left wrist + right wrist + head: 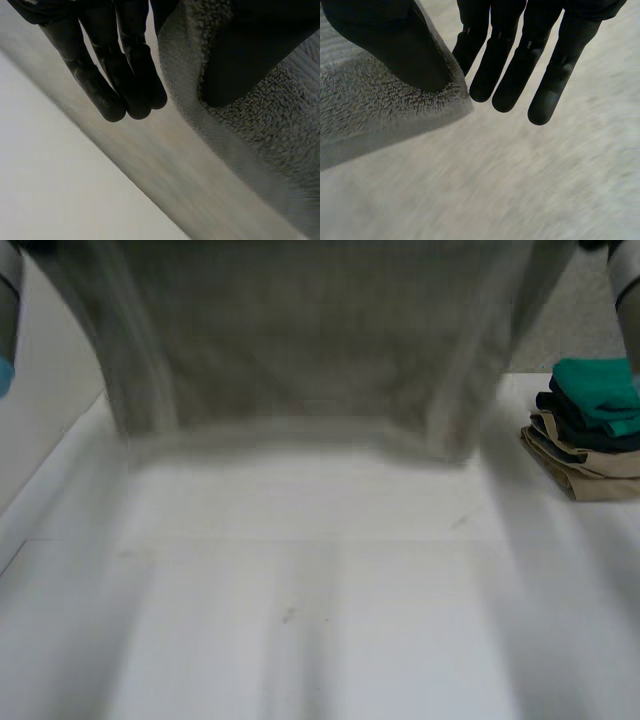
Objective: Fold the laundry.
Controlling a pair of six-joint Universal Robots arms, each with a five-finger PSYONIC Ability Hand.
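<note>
Grey towel (300,350), hanging, pinched by left hand (125,60), right hand (512,75)

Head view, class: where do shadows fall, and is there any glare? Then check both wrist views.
Head view: faint darker bands run down the table below the towel; no glare; the clothes stack is evenly lit. Left wrist view: the towel's pile catches light beside the left hand. Right wrist view: the towel darkens under the right hand's thumb.
</note>
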